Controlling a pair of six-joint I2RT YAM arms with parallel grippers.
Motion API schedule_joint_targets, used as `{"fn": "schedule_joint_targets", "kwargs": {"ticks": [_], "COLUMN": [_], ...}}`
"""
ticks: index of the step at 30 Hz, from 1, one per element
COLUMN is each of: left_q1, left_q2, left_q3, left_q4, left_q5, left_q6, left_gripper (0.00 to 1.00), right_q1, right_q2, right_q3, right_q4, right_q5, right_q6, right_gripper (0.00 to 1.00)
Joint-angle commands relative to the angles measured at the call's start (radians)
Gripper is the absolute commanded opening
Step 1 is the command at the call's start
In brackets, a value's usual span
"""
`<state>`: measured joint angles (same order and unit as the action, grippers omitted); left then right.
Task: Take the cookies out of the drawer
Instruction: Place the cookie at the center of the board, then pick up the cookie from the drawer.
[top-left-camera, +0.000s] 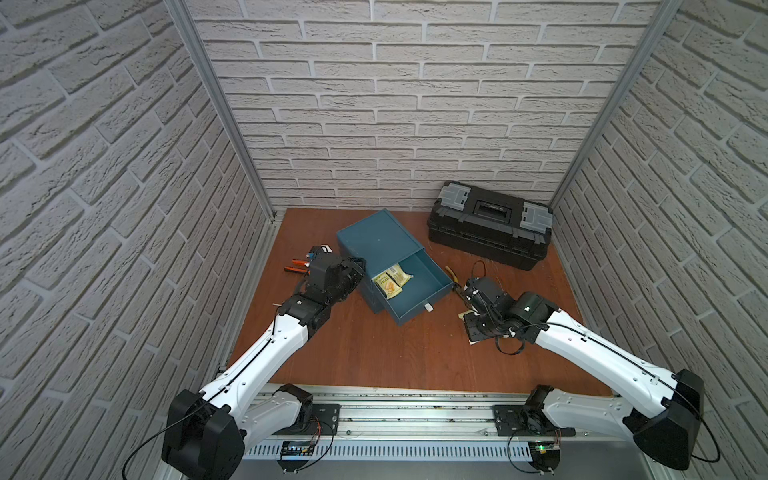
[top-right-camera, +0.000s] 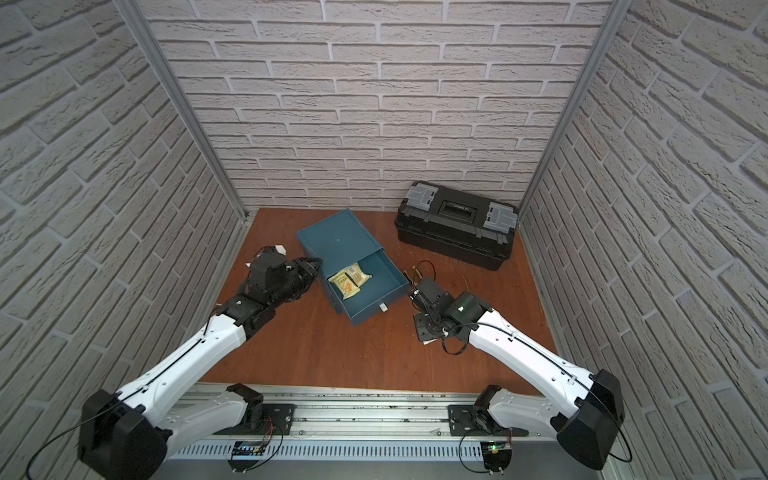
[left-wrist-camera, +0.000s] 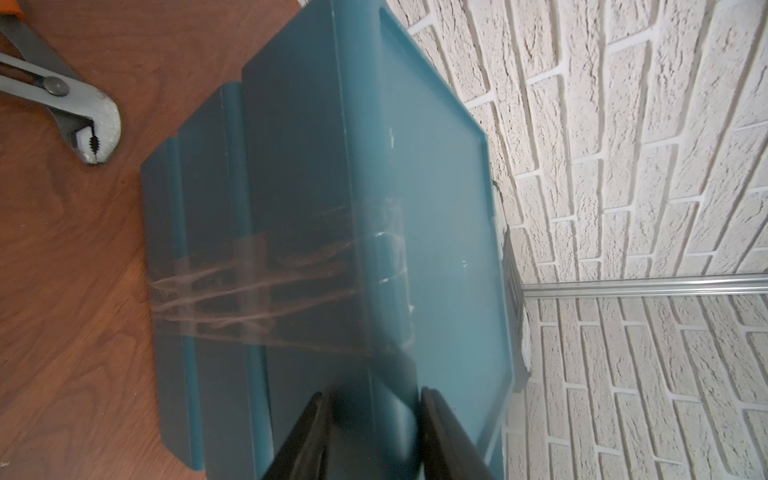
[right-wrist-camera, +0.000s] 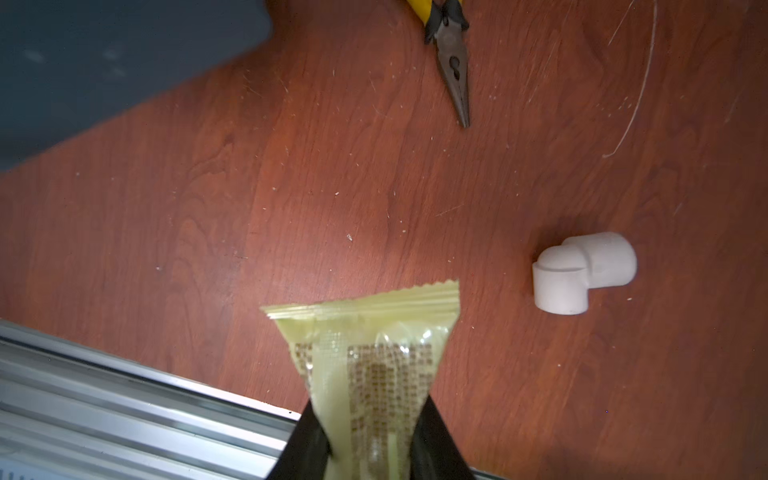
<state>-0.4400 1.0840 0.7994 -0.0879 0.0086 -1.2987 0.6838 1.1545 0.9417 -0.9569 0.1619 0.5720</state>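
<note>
The teal drawer (top-left-camera: 419, 309) stands pulled out of its cabinet (top-left-camera: 374, 237). Pale gold cookies (top-left-camera: 390, 280) lie in the drawer's back left part in both top views (top-right-camera: 349, 279). My left gripper (left-wrist-camera: 374, 415) is shut on the cabinet's left front corner edge (top-left-camera: 359, 266). My right gripper (right-wrist-camera: 370, 440) is shut on one pale gold cookie packet (right-wrist-camera: 365, 353), low over the wooden table to the right of the drawer (top-left-camera: 467, 322). The packet sticks out past the fingertips.
Yellow-handled pliers (right-wrist-camera: 453, 62) and a white pipe elbow (right-wrist-camera: 582, 274) lie on the table near my right gripper. Orange-handled pliers (top-left-camera: 297, 266) lie left of the cabinet. A black toolbox (top-left-camera: 490, 226) stands at the back right. The metal rail (right-wrist-camera: 124, 407) runs along the table's front.
</note>
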Motion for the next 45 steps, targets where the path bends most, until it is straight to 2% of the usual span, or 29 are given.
{"fn": "schedule_joint_targets", "kwargs": {"ticks": [1,15,23,32,40,45], "left_q1": [-0.003,-0.004,-0.003,-0.003,-0.003,-0.004], "left_q2": [-0.009,-0.003,-0.001,-0.002,-0.006,-0.007], "left_q3": [0.0,0.003,0.0,0.0,0.0,-0.002], "left_q4": [-0.062,-0.067,-0.063,-0.059,-0.057,-0.056], "left_q5": [0.012,0.015,0.019,0.022,0.021,0.025], "left_q6": [0.009,0.01,0.009,0.009,0.01,0.007], "left_gripper": [0.39,0.39,0.39,0.39,0.39,0.39], "right_q1": [-0.035,-0.103,-0.106,-0.106,-0.105,-0.083], "right_q2": [-0.006,0.237,0.283,0.153,-0.065,-0.068], "right_q3": [-0.09,-0.211,-0.239,-0.215,-0.011,0.205], "right_q4": [0.173,0.39,0.42,0.31,0.047,0.02], "right_q5": [-0.042,-0.081,-0.075,-0.04,0.054,0.05], "right_q6": [0.047,0.029,0.043,0.037,-0.025,-0.138], "right_gripper": [0.26,0.26,0.36,0.58,0.59,0.59]}}
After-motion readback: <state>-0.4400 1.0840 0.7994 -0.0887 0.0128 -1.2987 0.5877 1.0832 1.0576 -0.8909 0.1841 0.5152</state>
